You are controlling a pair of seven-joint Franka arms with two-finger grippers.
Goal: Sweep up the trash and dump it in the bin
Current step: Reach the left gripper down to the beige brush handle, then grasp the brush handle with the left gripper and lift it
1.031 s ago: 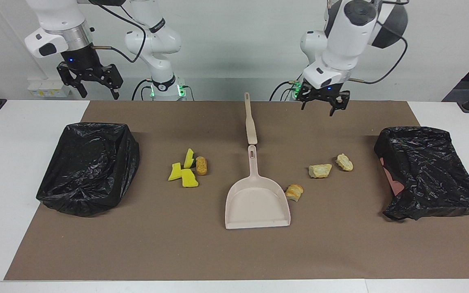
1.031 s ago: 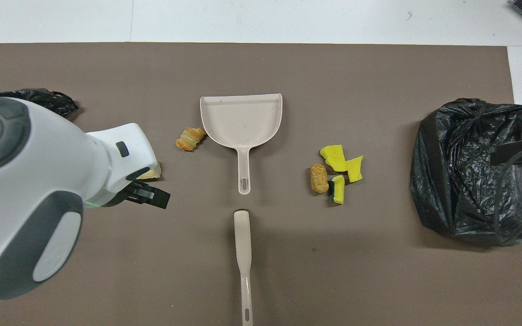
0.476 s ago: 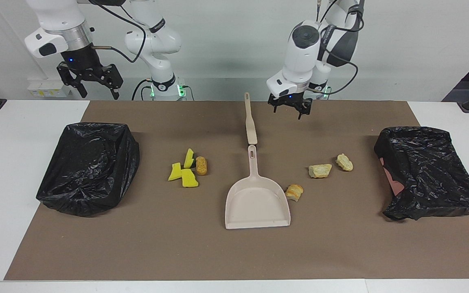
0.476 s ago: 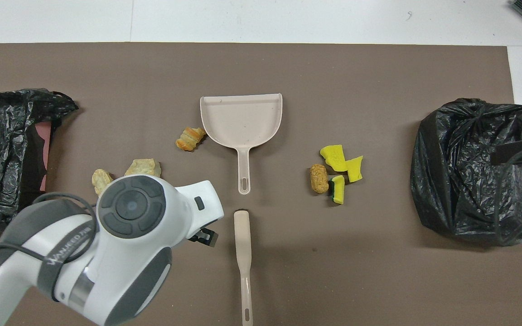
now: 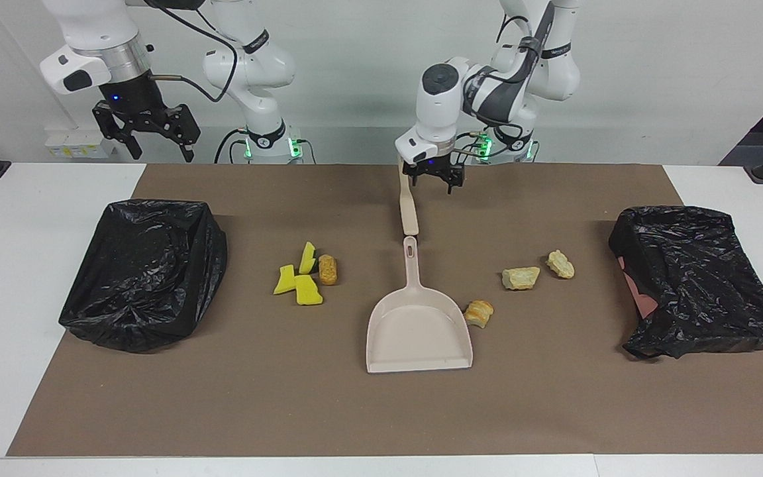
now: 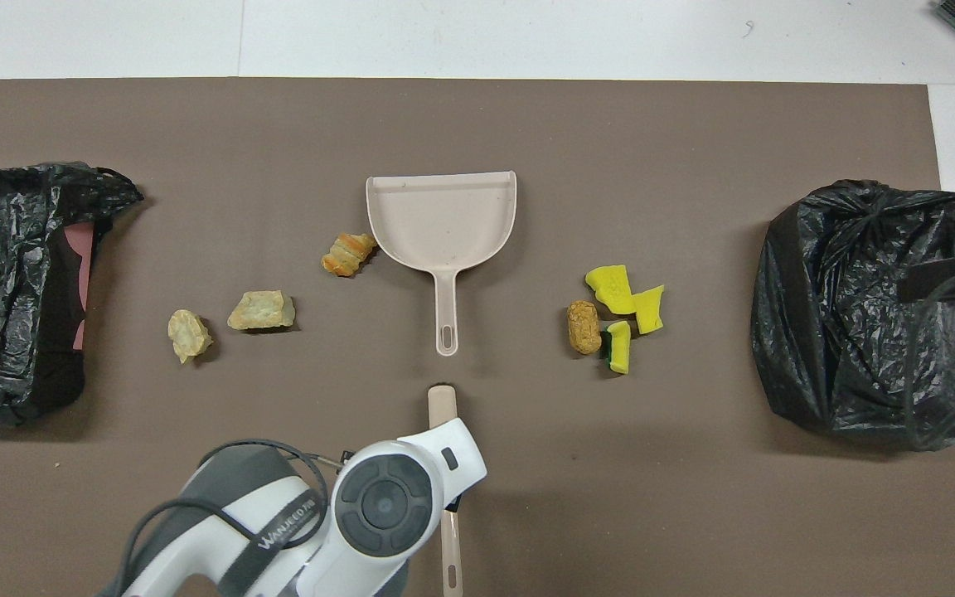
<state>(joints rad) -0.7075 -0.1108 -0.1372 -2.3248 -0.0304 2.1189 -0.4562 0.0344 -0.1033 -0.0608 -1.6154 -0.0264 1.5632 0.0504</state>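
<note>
The trash lies on the brown mat in two groups. Three yellow sponge wedges (image 5: 299, 278) (image 6: 627, 311) and a brown roll (image 5: 328, 269) (image 6: 584, 327) lie toward the right arm's end. Three tan chunks (image 5: 520, 277) (image 6: 262, 310) lie toward the left arm's end, one of them (image 5: 479, 313) (image 6: 348, 254) against the beige dustpan (image 5: 419, 331) (image 6: 442, 220). My left gripper (image 5: 432, 180) hangs open and empty, low over the handle of a beige sweeping tool (image 5: 407, 199) (image 6: 443, 406). My right gripper (image 5: 148, 132) waits open, raised above the black-lined bin (image 5: 146, 271) (image 6: 871, 307).
A second black-lined bin (image 5: 696, 278) (image 6: 5, 290) sits at the left arm's end of the mat. The sweeping tool lies in line with the dustpan's handle, nearer to the robots. In the overhead view the left arm's wrist (image 6: 386, 497) covers the tool's middle.
The left arm has swung from the left arm's end of the mat toward the middle and come down by the sweeping tool's handle. The right arm has not moved.
</note>
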